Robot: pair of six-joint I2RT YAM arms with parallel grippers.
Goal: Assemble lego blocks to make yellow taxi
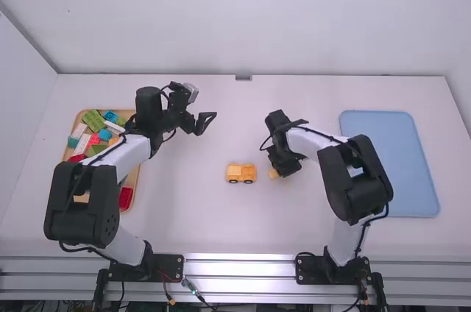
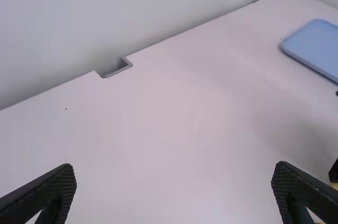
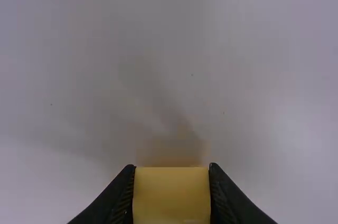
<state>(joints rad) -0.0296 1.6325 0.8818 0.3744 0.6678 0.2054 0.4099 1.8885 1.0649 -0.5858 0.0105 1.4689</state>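
My right gripper (image 3: pixel 172 167) closed on yellow block (image 3: pixel 171 195), low over table (image 1: pixel 184 216), just beside part-built taxi (image 1: pixel 241 173). My left gripper (image 2: pixel 175 167) spread wide, empty, well apart from taxi. Step in hand, as I judge: set block down on table beside taxi. To seat it later, raise clear first, keep level, align edges, press straight down; sideways push may roll wheels (image 1: pixel 248 182).
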